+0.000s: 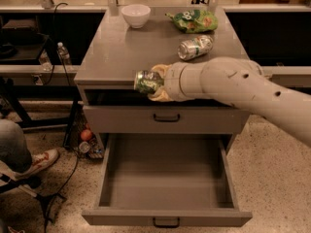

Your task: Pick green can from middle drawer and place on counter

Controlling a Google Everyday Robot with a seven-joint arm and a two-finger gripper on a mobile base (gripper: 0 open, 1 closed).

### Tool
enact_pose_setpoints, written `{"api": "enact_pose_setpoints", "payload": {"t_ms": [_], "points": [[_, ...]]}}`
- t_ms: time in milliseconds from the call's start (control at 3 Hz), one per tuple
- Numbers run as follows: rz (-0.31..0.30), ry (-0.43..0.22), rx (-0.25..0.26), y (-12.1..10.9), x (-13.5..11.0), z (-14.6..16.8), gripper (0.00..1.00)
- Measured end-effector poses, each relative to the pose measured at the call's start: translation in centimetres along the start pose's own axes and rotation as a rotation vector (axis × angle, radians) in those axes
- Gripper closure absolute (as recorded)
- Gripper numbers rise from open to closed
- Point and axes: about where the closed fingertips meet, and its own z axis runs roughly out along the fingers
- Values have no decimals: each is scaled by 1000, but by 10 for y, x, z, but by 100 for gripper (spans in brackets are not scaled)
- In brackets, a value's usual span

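Note:
My gripper [156,84] is shut on the green can [147,81], a small dark green can with a silver end, held on its side. It hangs at the counter's front edge, level with the counter [126,52] top, just in front of it. The middle drawer [165,183] below is pulled wide open, and its flat tray floor is bare. My pale arm reaches in from the right and hides part of the cabinet front.
On the counter lie a paler dented can [195,47], a green snack bag [193,21] and a white bowl [135,15]. A closed drawer [166,119] sits above the open one. A person's leg and shoe [29,159], a water bottle [63,55] and cables are at the left.

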Motion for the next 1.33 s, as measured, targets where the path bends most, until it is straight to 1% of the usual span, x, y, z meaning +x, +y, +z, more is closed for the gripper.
{"api": "enact_pose_setpoints", "payload": {"t_ms": [333,667,1000,1333], "points": [[-31,28,-50,-27,-9,-5,100],[-61,81,-151,-68,-11,18,100],[-76,89,-254,-87,-10,37,100],[-75,55,-370,-87,-12,53,100]]}}
